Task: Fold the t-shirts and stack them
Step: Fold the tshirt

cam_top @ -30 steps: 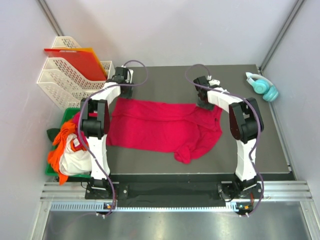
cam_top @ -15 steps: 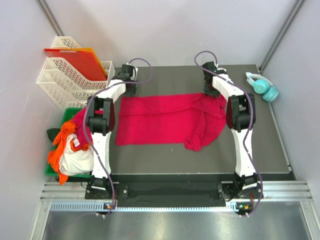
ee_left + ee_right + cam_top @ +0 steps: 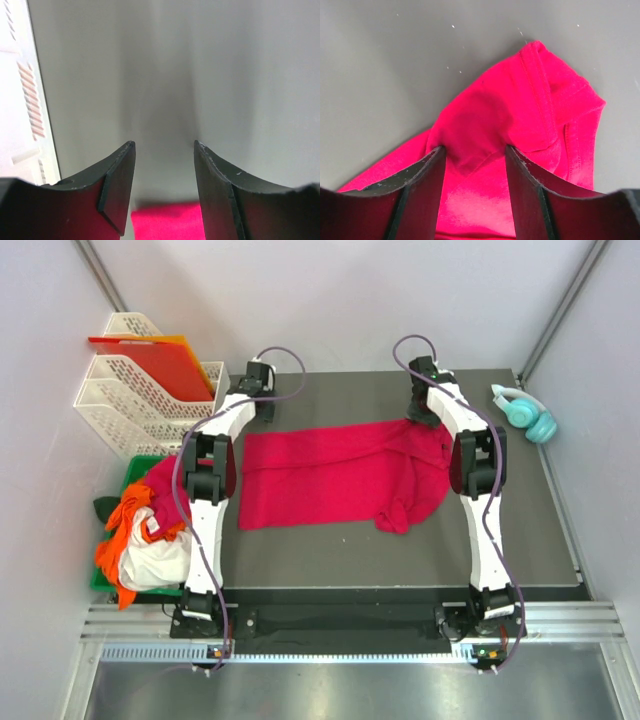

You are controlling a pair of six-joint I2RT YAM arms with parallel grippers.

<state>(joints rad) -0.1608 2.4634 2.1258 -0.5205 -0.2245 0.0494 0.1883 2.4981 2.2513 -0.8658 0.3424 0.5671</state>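
The red t-shirt point(image 3: 330, 475) is being pinched by the right end effector point(image 3: 472, 150), likely for flattening; the left end effector point(image 3: 164, 145) is gripping nothing.

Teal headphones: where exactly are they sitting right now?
In the top view, the teal headphones lie at the far right edge of the dark mat, close to the right wall, a little beyond the right end of the red t-shirt.

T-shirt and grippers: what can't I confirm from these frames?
Whether right gripper pinches it: right wrist, cloth bunches between jaws, contact unclear.
Shirt count in pile: top view, tangled, partly behind left arm.
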